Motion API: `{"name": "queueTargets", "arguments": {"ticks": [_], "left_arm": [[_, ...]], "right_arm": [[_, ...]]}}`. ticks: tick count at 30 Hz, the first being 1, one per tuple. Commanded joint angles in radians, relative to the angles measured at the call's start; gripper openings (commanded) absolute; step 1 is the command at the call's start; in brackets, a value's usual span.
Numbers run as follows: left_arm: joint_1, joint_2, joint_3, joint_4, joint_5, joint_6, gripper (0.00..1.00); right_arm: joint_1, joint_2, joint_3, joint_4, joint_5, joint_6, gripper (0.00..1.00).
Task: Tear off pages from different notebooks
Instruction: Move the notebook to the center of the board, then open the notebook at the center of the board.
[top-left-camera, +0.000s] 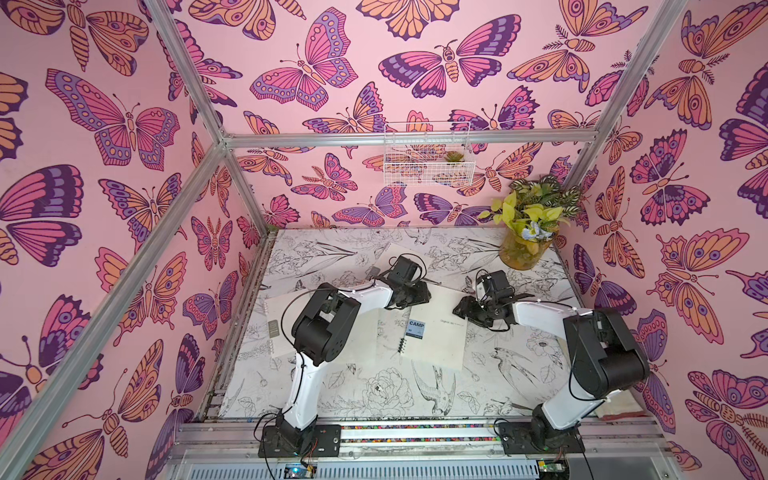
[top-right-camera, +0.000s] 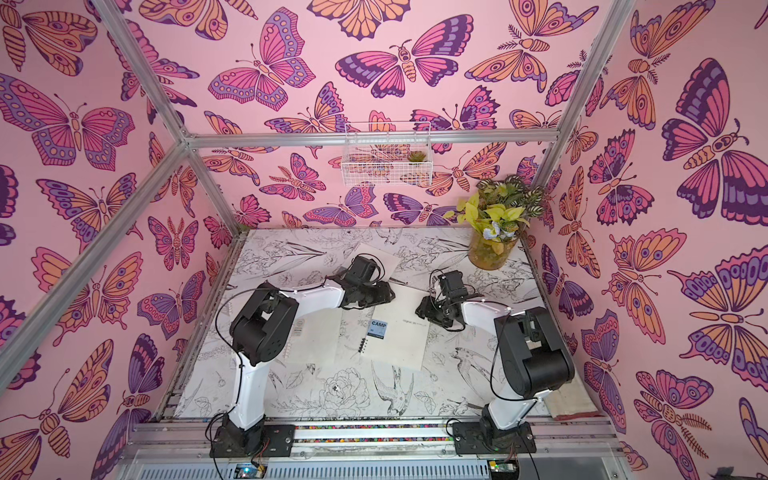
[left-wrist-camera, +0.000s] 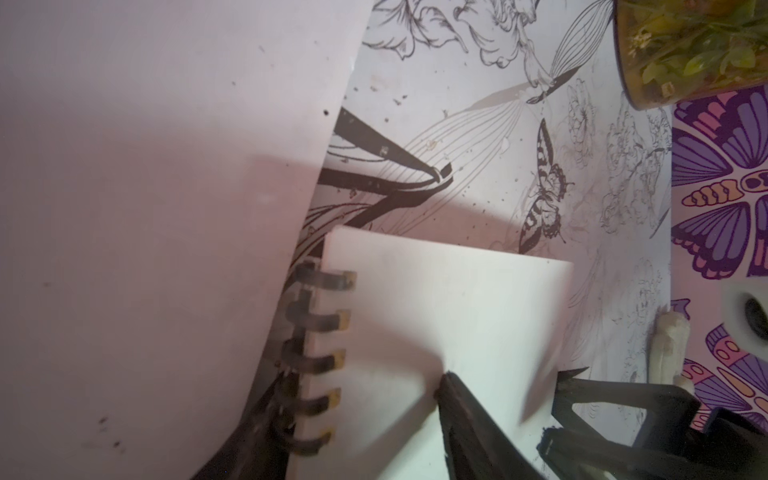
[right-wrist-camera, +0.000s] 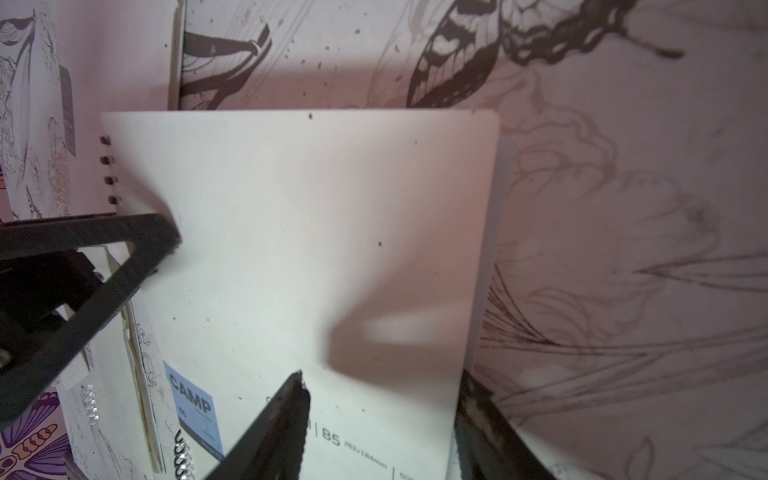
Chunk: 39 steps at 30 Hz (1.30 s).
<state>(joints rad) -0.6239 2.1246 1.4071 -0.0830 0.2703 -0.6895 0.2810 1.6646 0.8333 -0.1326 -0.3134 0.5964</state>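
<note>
as the right gripper (right-wrist-camera: 239, 311) gapes, the notebook (right-wrist-camera: 332, 199) lies beneath

A worktop (top-left-camera: 415, 390) printed with black-and-white drawings of birds and flowers sits inside pink butterfly wallpaper (top-left-camera: 124, 124) walls braced by an aluminium frame (top-left-camera: 407, 138). A white wire basket (top-left-camera: 428, 176) hangs on the back wall under the frame's crossbar, with a small green succulent (top-left-camera: 454, 157) at its right end. At the far right corner of the worktop stands an amber glass vase (top-left-camera: 524, 249) of yellow-green and striped leaves (top-left-camera: 536, 203).
</note>
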Motion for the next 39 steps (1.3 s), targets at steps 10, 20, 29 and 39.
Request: {"name": "queueTargets", "arguments": {"ticks": [10,20,29,39], "left_arm": [[-0.006,-0.040,-0.089,-0.005,0.023,0.015,0.60],[-0.007,-0.090,-0.129,0.001,0.009,0.013,0.66],[-0.007,-0.140,-0.165,0.016,0.019,0.003,0.68],[-0.007,-0.172,-0.200,0.051,0.055,-0.019,0.68]], "right_arm": [[0.014,-0.046,0.021,-0.083,0.005,-0.041,0.39],[0.021,-0.133,0.016,-0.108,0.010,-0.044,0.38],[0.022,-0.156,0.024,-0.089,-0.037,-0.021,0.31],[0.029,-0.170,0.010,0.020,-0.171,0.062,0.31]]}}
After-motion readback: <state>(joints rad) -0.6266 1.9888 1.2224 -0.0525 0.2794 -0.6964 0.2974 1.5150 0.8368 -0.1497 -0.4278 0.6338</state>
